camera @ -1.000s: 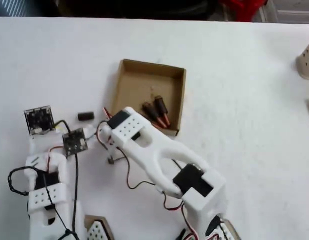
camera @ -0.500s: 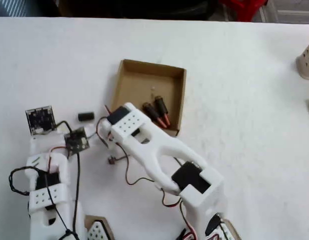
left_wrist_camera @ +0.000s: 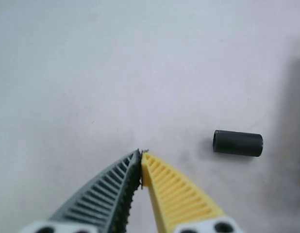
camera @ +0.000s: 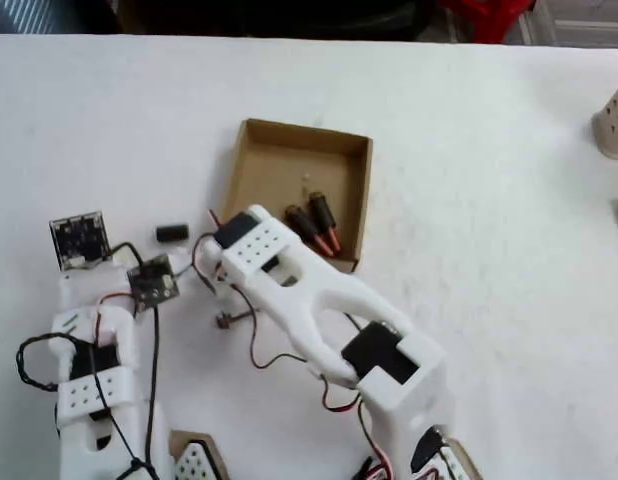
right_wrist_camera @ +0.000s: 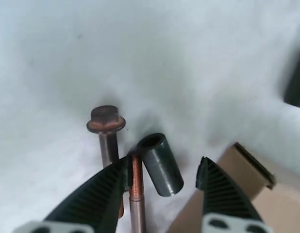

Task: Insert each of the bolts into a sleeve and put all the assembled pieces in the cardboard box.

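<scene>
Our right pincer (right_wrist_camera: pixel 164 162) is spread wide around a black tube (right_wrist_camera: pixel 162 165) by the box (right_wrist_camera: pixel 242 162); our left pincer (left_wrist_camera: pixel 141 155) is closed, holding nothing.

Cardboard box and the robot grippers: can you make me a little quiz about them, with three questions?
1. True or false: the left gripper is shut.
2. How many assembled pieces lie in the cardboard box? A) one B) two C) four
3. Fill the gap: on the table, between the tips of the open right gripper, lies a dark ___.

Key: 1 true; 2 B; 3 sleeve.
</scene>
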Motion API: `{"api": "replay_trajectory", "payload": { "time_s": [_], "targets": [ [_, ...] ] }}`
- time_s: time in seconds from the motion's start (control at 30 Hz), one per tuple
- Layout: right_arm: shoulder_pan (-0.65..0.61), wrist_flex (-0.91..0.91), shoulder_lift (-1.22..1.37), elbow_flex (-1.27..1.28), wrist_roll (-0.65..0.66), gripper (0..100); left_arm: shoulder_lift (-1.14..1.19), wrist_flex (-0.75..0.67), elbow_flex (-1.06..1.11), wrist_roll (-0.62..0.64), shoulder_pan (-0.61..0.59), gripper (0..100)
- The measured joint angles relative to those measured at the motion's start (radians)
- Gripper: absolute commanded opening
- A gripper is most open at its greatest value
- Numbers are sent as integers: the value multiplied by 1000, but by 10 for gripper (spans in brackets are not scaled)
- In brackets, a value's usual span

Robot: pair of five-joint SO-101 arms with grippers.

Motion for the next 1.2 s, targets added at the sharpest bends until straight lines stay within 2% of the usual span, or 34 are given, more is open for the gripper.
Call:
{"api": "replay_trajectory", "payload": {
  "time_s": [0.1, 0.37, 0.5, 0.97, 1.2],
  "targets": [
    [0, 26, 43, -57, 2, 207, 0, 11, 0, 3, 0, 34],
    [18, 284, 215, -338, 43, 205, 2, 11, 0, 5, -2, 34],
    [21, 348, 259, -410, 48, 205, 2, 11, 0, 5, -2, 34],
    [26, 382, 239, -353, 83, 205, 3, 11, 2, 0, -2, 34],
    [41, 178, 92, -109, 64, 207, 2, 11, 2, 0, -2, 34]
  ]
}}
